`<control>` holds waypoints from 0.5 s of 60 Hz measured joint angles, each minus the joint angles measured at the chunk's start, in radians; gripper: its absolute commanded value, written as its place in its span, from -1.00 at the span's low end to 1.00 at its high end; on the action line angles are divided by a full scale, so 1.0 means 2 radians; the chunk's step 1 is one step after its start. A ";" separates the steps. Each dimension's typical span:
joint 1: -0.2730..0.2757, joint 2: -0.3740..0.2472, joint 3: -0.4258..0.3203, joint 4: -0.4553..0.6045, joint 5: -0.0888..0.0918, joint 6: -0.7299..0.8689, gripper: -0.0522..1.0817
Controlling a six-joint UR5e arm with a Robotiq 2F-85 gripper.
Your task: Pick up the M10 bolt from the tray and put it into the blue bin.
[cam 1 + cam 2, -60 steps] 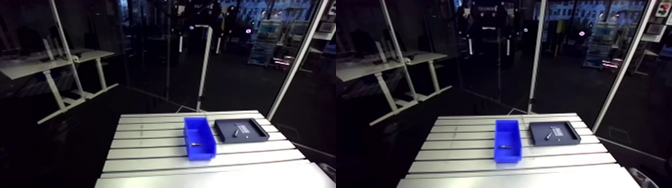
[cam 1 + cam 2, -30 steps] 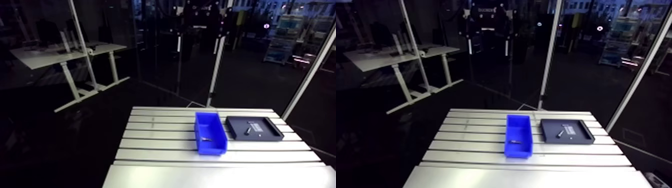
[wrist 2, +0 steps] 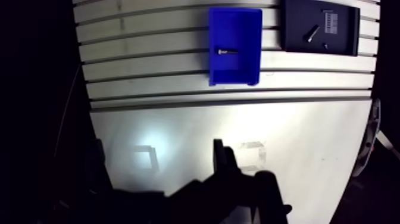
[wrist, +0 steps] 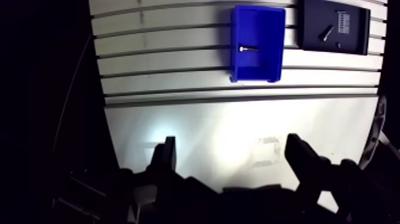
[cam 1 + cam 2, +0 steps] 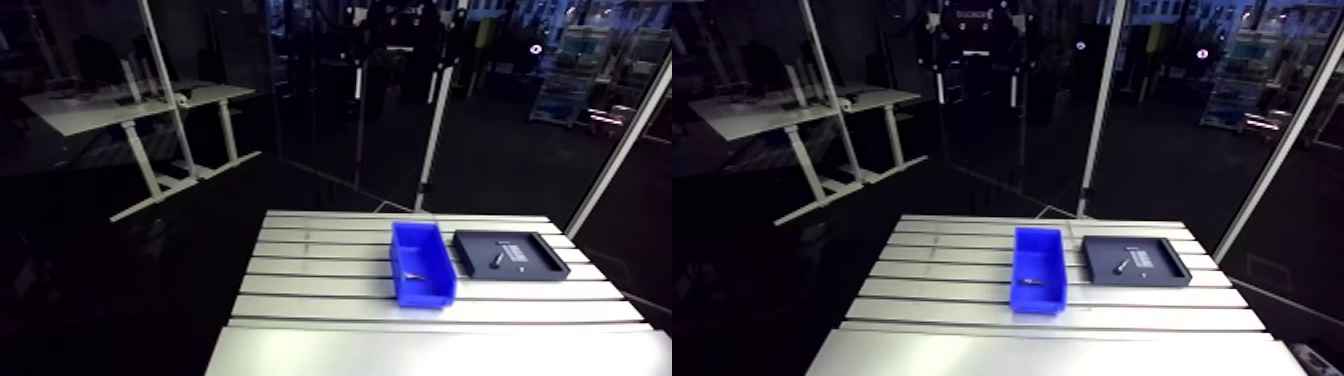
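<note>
Shows the blue bin [image 5: 428, 297] right of centre in the arm view's lower half, open-topped, rectangular, upright. Holds a small bolt [image 4: 245, 48] lying on its side near the middle of its floor. Shows the flat black tray [image 5: 480, 270] just right of the bin, not touching, with a dark bolt [image 4: 327, 33] lying slantwise inside

The arm's camera has swung since earlier. The counter [image 5: 320, 300] and blue bin [image 5: 425, 296] now appear square-on, not skewed.
</note>
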 measured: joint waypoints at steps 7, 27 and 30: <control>0.000 0.000 -0.001 0.000 -0.001 0.000 -0.90; -0.023 0.002 -0.006 -0.002 -0.004 0.002 -0.89; -0.031 0.002 -0.007 -0.003 -0.004 0.002 -0.90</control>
